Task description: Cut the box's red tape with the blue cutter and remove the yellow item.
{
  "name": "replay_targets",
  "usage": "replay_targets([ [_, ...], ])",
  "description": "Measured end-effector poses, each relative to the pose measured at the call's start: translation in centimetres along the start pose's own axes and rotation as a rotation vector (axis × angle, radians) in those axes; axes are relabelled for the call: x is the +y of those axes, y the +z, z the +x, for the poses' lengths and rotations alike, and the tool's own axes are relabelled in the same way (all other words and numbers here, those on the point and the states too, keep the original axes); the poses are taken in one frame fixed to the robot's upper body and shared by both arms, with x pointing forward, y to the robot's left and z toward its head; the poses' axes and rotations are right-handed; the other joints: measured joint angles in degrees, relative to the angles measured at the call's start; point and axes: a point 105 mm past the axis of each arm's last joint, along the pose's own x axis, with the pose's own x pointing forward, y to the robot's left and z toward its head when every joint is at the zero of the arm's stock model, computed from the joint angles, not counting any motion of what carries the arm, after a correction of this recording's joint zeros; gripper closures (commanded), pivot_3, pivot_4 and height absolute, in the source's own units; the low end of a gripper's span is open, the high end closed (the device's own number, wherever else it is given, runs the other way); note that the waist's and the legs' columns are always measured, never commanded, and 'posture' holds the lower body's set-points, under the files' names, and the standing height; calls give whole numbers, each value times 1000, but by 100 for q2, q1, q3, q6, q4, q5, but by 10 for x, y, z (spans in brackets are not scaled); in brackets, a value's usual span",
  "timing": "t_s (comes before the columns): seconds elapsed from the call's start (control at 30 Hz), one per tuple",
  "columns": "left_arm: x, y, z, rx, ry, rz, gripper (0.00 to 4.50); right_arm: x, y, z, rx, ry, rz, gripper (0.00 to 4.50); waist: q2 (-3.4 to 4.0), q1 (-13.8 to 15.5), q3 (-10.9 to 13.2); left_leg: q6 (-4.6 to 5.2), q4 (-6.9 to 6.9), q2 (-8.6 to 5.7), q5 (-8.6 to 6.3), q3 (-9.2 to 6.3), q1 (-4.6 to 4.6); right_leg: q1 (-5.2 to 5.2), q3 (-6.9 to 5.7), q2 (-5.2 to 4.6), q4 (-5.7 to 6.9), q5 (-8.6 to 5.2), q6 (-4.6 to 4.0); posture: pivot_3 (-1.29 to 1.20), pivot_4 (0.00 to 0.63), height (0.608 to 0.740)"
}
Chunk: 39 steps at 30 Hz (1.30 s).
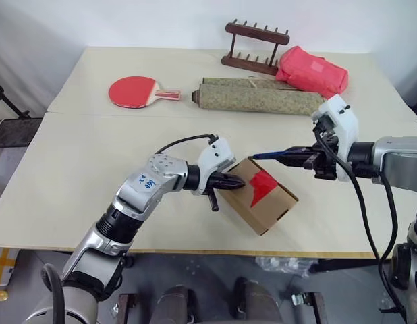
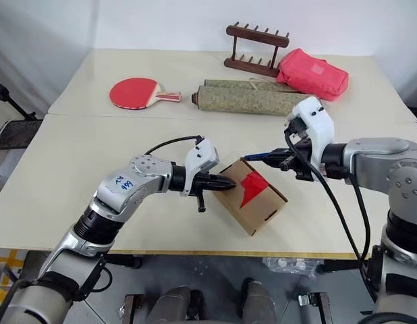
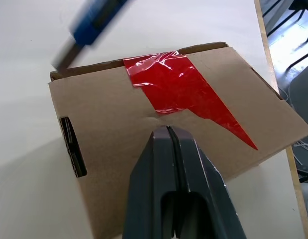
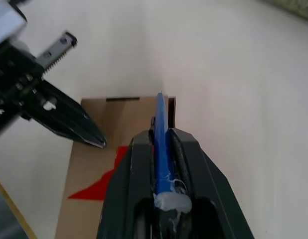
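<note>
The brown box (image 1: 272, 206) lies near the table's front edge with the jagged red tape (image 1: 261, 187) across its lid seam. My left gripper (image 1: 241, 181) is shut, and its tips (image 3: 167, 132) rest against the lid just beside the red tape (image 3: 179, 84). My right gripper (image 1: 294, 159) is shut on the blue cutter (image 1: 270, 154), whose dark tip hangs just above the box's far edge. The right wrist view looks along the blue cutter (image 4: 160, 127) over the box (image 4: 89, 159). The yellow item is at the lower left of both eye views.
At the back of the table lie a red table-tennis paddle (image 1: 134, 91), a rolled mat (image 1: 256, 98), a wooden rack (image 1: 254, 46) and a pink-red pouch (image 1: 310, 71). The table's front edge (image 1: 195, 251) runs just below the box.
</note>
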Motion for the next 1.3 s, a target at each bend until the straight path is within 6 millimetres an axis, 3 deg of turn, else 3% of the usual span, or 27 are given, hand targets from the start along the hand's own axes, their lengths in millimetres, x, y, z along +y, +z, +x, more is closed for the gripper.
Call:
replay_targets([
  [0.93,-2,-3,0,18,-24,-7,4500,-13,-5,-2,-25,-46,16,4339,0,52,0,14,64,19,-3,-2,-18,8,4,-11,10,0,-2,0,150,740],
  [1.3,0,-3,1,13,-35,-9,4500,-10,8,-7,-68,-37,6,4339,0,54,0,17,67,20,-3,-4,-19,8,4,-14,10,0,-2,0,150,740],
])
